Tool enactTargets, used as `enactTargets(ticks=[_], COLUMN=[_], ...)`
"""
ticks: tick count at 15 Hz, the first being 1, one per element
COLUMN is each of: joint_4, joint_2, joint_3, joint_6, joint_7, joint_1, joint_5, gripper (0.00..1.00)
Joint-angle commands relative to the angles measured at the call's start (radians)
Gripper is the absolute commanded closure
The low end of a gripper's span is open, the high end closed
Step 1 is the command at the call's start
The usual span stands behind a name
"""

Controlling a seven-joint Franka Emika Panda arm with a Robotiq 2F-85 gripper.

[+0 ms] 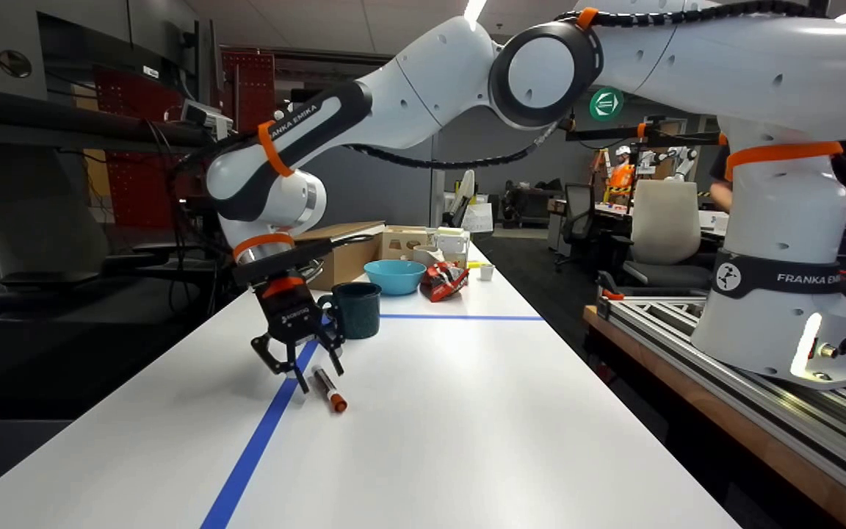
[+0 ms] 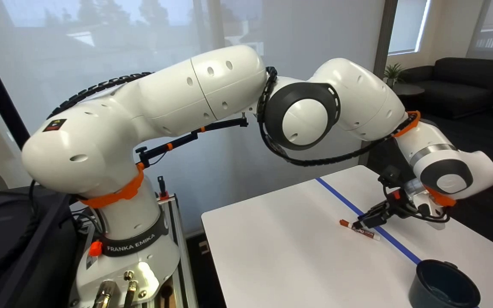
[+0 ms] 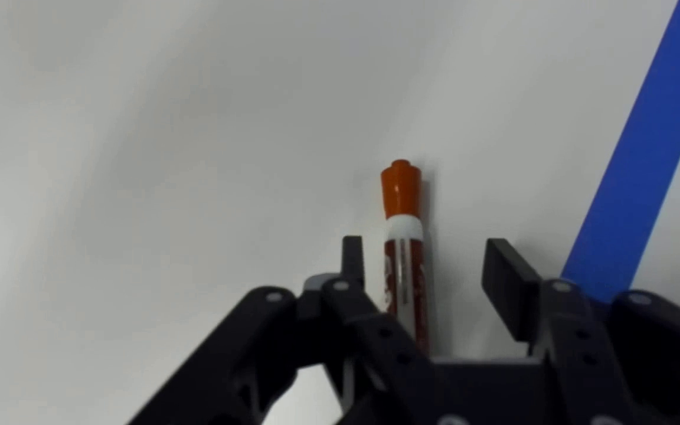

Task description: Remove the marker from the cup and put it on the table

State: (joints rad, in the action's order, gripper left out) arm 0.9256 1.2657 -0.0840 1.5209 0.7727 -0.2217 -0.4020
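1. In an exterior view, a robot gripper hangs low over a white table, close to a marker lying flat beside a strip of blue tape: the setting-down appears complete.

2. In an exterior view, a dark cup stands upright, clearly apart from the marker, which rests on the table outside it; the removal, too, looks done.

3. In the wrist view, the jaws stand wide, a finger on each side of the marker with gaps showing. Nothing appears gripped, though one end of the marker is hidden behind the gripper. All that seems left is for the gripper to back away.
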Motion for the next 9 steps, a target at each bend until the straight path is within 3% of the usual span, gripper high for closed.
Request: enactTargets(ticks=[1,3,9], joint_4=[-0.033,-0.017,0.051], joint_2=[-0.028,-0.067,-0.209], joint_3=[0.001,0.000,-0.008], joint_6=[-0.020,-0.006,0.029], joint_7=[-0.009,-0.016,-0.034], joint_1=[-0.002,0.001,0.010], joint_5=[0.005,0.002,0.005], gripper=[0.12,0.01,0.00])
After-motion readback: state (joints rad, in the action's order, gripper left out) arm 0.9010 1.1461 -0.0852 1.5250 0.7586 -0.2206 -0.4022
